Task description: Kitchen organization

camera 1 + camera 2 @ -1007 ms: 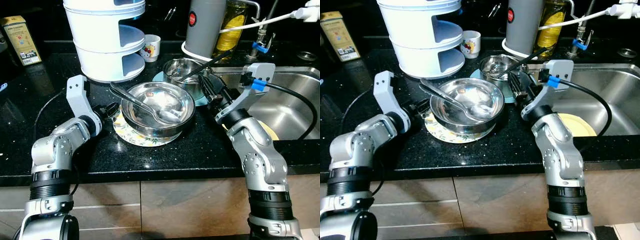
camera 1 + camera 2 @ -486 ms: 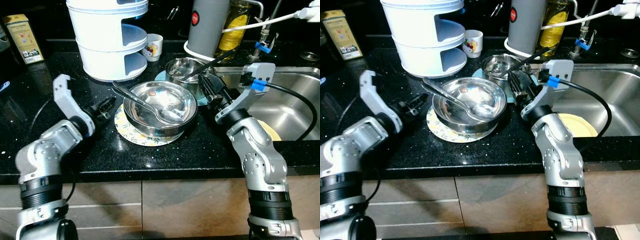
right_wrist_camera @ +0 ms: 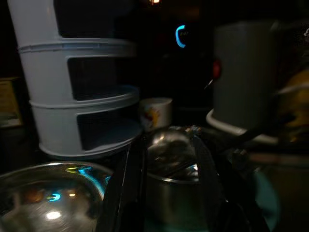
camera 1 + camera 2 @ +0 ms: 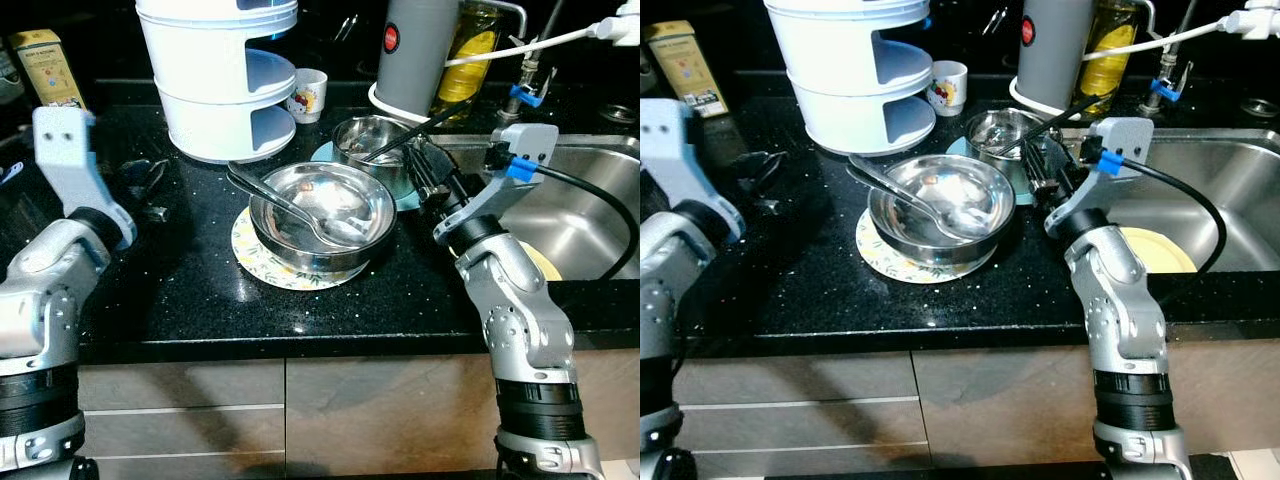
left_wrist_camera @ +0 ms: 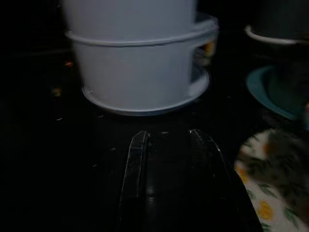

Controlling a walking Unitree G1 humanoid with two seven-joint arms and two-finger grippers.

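Right gripper (image 4: 425, 165), fingers parted, empty, touching-close beside small steel pot (image 4: 372, 140). Left gripper (image 4: 148, 180), parted, well apart from big bowl (image 4: 320, 212).

Glossy steel bowl (image 4: 322, 213), speckled black counter (image 4: 200, 290)

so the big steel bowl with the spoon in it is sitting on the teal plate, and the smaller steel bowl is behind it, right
Not quite. The big steel bowl, with the spoon in it, sits on the floral plate, as the left eye view shows. The teal plate lies under the smaller steel bowl, which is indeed behind the big one.
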